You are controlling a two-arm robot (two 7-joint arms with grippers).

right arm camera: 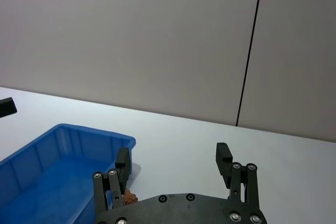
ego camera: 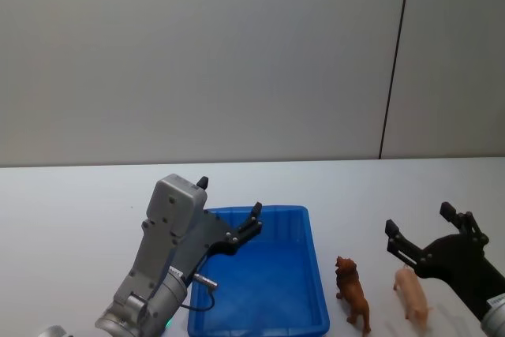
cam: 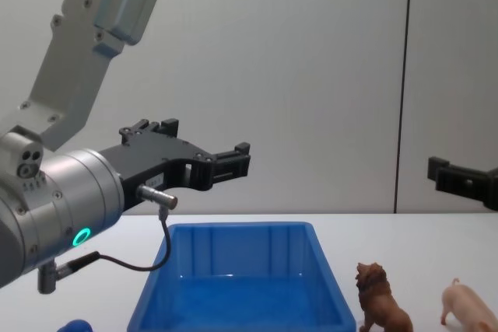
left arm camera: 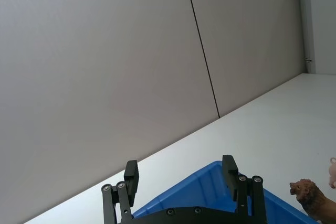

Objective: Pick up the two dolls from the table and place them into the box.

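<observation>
**Head view.**
- Box (ego camera: pixel 317 274): blue, empty, at the middle of the near edge of the desk (ego camera: pixel 71 211).
- Lion (ego camera: pixel 353 296): upright, just beside the box's right wall, apparently not touching it.
- Pig (ego camera: pixel 413 297): upright, near the lion on its right, toward the desk's near right corner.
- Left pincer (ego camera: pixel 230 196): fingers apart, empty, above the box's far left part.
- Right pincer (ego camera: pixel 419 219): fingers apart, empty, over the pig.

**Left wrist view.** Own fingers are spread with nothing between them. The box rim and the lion's head lie ahead.

**Right wrist view.** Fingers are wide apart and empty. The box lies alongside, with a brownish scrap (probably the lion) by one finger.

**Chest view.** Both pincers hang well above the desk, and neither doll is lifted. A small blue rounded object (cam: pixel 74 325) sits at the near left corner (not a doll).

**Assessment.** Nothing is placed yet, and the pig looks like the first pick.

**Hazards.**
- Both dolls are light and narrow-footed, so a descending finger that clips one would likely topple it.
- The dolls stand close together, so widely spread fingers closing on the pig might knock the lion.
- The lion's closeness to the box wall leaves little room for a finger on that side.
- The left arm parked over the box could crowd a delivery by the right arm.
</observation>
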